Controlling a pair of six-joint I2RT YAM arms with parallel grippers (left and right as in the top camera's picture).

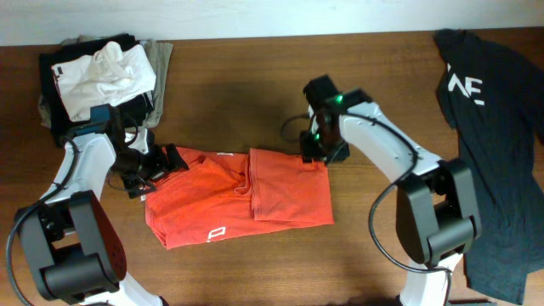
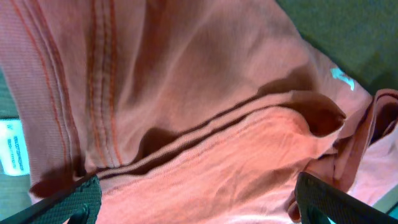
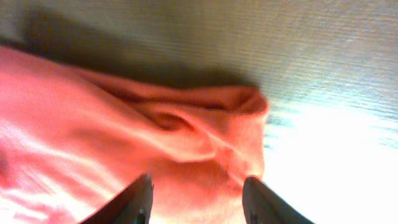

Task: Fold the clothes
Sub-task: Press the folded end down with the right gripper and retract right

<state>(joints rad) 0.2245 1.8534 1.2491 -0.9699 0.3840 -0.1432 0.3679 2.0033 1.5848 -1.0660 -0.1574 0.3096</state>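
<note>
The red-orange T-shirt (image 1: 238, 200) lies lengthwise between both hands.
The left hand (image 1: 170, 161) and the right hand (image 1: 314, 155) are both spread, with one shirt end under each.

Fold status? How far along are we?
Done: red shirt looks folded in on its right side. In hand: left gripper and right gripper, both open, sit at its left edge and top-right corner. Left: finishing that shirt; black shirt lies spread, unfolded, at right.

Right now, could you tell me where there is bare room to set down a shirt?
Bare wood lies beyond the red-orange T-shirt, between the clothes pile and the right arm, and in front of it. The far-left corner is crowded.
</note>
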